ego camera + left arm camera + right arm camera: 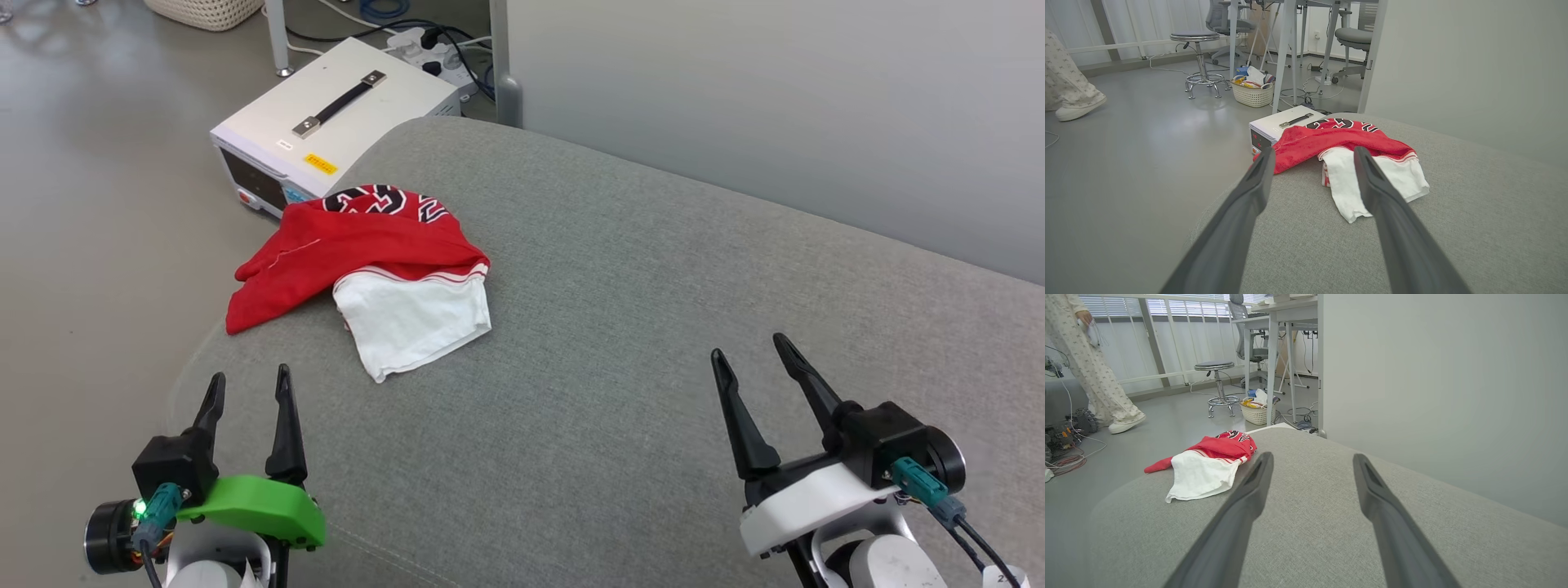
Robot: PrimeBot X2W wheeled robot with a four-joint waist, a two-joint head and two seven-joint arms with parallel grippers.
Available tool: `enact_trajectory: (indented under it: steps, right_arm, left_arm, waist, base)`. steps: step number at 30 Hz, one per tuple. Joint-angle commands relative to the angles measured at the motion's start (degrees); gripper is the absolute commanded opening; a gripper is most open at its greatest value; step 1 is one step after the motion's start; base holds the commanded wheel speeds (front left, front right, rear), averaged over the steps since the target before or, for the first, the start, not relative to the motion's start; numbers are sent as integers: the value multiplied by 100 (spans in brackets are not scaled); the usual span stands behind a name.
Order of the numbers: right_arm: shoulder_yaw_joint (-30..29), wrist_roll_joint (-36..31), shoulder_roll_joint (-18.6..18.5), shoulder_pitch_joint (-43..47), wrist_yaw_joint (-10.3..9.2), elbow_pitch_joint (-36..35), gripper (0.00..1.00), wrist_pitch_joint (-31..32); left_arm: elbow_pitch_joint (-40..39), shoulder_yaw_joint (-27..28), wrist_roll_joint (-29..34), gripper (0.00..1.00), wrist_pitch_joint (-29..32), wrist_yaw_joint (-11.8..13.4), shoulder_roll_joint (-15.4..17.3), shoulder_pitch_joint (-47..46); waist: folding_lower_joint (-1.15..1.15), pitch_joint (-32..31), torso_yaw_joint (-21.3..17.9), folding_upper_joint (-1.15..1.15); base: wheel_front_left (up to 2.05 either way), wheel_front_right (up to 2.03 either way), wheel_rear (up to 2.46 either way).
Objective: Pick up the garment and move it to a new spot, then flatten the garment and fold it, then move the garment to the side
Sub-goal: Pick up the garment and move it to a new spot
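Note:
The garment [367,261] lies crumpled near the left edge of the grey cushion [620,310]: red cloth with black-and-white lettering at its far side and a white sleeve toward me. My left gripper [249,385] is open at the lower left, a short way in front of it, nothing between its fingers. The left wrist view has the garment [1347,147] just beyond the fingertips [1265,157]. At the lower right, far from the cloth, my right gripper [747,347] stands open and empty. In the right wrist view the garment [1208,461] lies ahead to the left.
A white box with a black handle [335,122] stands on the floor by the cushion's far left corner, with cables and a power strip [433,49] behind it. A grey partition wall [775,98] runs behind the cushion. A person [1098,363] stands on the floor far left.

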Motion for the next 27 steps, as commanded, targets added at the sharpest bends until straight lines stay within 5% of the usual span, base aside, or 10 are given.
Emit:
enact_trajectory:
  steps: [1, 27]
  right_arm:
    - [36, 63, -10, -99, -4, 13, 100, -56]
    - [263, 10, -78, -263, -4, -128, 100, -123]
  left_arm:
    - [25, 38, 35, 100, -65, -43, -9, -97]
    - [482, 212, -40, 100, -325, -211, 4, -530]
  waist:
    - [0, 7, 144, 0]
    - [0, 247, 557, 0]
  base:
    - [0, 0, 0]
    - [0, 0, 0]
